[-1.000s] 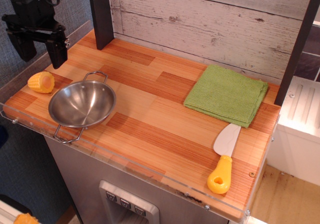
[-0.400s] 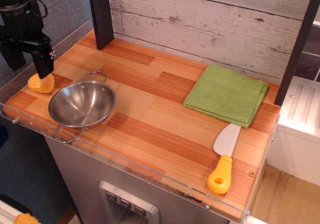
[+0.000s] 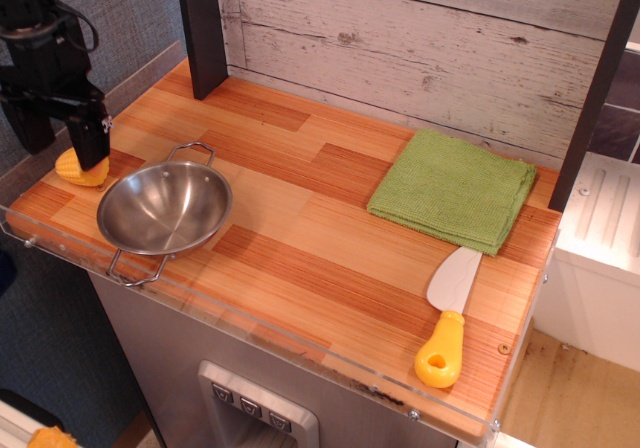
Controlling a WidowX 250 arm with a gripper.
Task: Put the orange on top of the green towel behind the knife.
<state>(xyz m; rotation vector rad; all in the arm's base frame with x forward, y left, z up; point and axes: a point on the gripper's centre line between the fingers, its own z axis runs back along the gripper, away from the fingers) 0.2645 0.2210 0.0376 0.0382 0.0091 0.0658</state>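
Note:
The orange [image 3: 80, 174], a small yellow-orange bumpy toy, lies at the far left of the wooden counter, partly hidden behind my black gripper. The gripper [image 3: 62, 140] hangs right over it, fingers spread, the right finger [image 3: 92, 138] in front of it. The jaws look open above the orange. The green towel [image 3: 452, 188] lies folded flat at the back right. The knife [image 3: 448, 318], white blade and yellow handle, lies in front of the towel near the counter's front right corner.
A steel bowl [image 3: 165, 208] with two wire handles stands just right of the orange. A dark post [image 3: 203, 28] rises at the back left, another [image 3: 595, 88] at the right. A clear plastic lip [image 3: 250, 333] edges the counter's front.
The gripper has moved left and down from above the counter's back left until its fingers are just above the orange, which is now partly covered.

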